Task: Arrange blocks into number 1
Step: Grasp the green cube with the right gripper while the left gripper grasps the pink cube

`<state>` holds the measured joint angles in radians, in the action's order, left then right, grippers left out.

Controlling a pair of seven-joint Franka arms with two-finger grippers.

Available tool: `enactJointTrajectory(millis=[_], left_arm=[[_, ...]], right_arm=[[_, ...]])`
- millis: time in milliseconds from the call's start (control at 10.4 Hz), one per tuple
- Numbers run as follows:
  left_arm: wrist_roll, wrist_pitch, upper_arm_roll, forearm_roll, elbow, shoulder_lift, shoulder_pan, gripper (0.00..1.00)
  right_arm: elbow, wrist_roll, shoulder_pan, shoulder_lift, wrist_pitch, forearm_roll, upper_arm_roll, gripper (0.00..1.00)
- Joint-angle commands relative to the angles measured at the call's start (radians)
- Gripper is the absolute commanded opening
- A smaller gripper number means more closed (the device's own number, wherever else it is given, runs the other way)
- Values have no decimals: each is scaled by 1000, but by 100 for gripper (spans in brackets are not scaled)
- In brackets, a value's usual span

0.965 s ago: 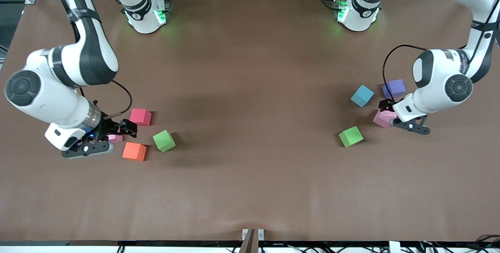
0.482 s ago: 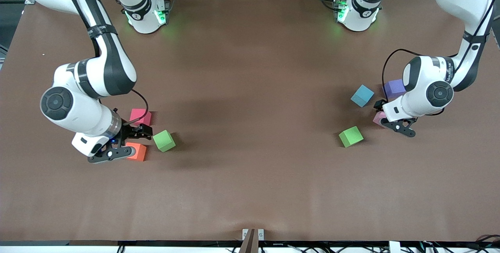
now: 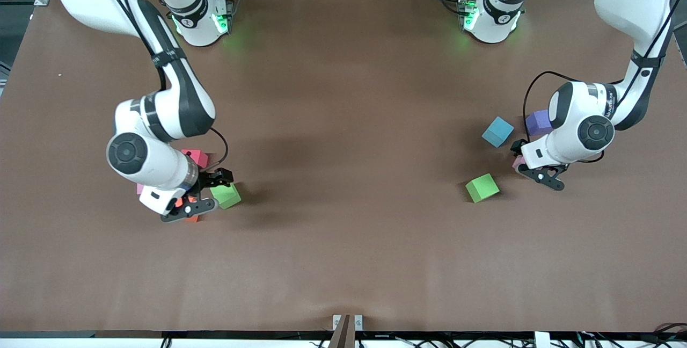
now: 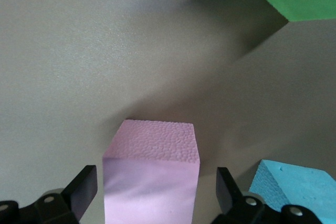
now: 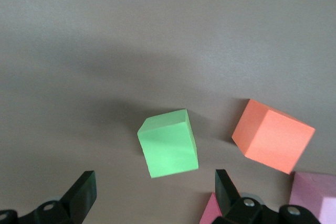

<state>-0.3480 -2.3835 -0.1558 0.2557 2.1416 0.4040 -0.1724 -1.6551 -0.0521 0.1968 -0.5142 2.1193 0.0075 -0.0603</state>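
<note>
My left gripper (image 3: pixel 530 169) is low over the table, open, its fingers (image 4: pixel 84 190) either side of a pink block (image 4: pixel 152 177) with a gap on each side; only an edge of that pink block (image 3: pixel 517 162) shows in the front view. A light blue block (image 3: pixel 497 131), a purple block (image 3: pixel 538 121) and a green block (image 3: pixel 482 187) lie around it. My right gripper (image 3: pixel 206 192) is open and holds nothing, right beside another green block (image 5: pixel 168 142). An orange block (image 5: pixel 273 135), a red block (image 3: pixel 196 157) and a second pink block (image 3: pixel 140 188) lie close by, partly hidden under the arm.
The brown table (image 3: pixel 343 122) carries two clusters of blocks, one toward each arm's end. The two arm bases stand along the edge farthest from the front camera. A small bracket (image 3: pixel 347 322) sits at the nearest edge.
My right gripper has swept from the pink block over the orange one to the green block, toward the table's middle. My left gripper has edged further over its pink block.
</note>
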Motion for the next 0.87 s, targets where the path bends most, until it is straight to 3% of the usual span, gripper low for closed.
enactJointTrajectory(millis=[0,96,193,289,772], left_arm=[[-9,-17,-1,28,6,15,-4,100],[-11,-17,-1,28,6,19,-6,100],[-11,-17,1,28,4,19,-7,44],[-11,-17,1,28,4,19,-9,0],[17,-6,-1,25,-12,-10,-10,0]], right_arm=[[-9,-75,-7,-18,51,-20,-6,100],[-9,-113,-8,-30,70,-20,-6,100],[-9,-120,-10,-38,74,-20,-6,100],[-9,-126,-10,-46,83,-23,-6,100],[-21,-141,-22,-90,126,-21,-6,100]])
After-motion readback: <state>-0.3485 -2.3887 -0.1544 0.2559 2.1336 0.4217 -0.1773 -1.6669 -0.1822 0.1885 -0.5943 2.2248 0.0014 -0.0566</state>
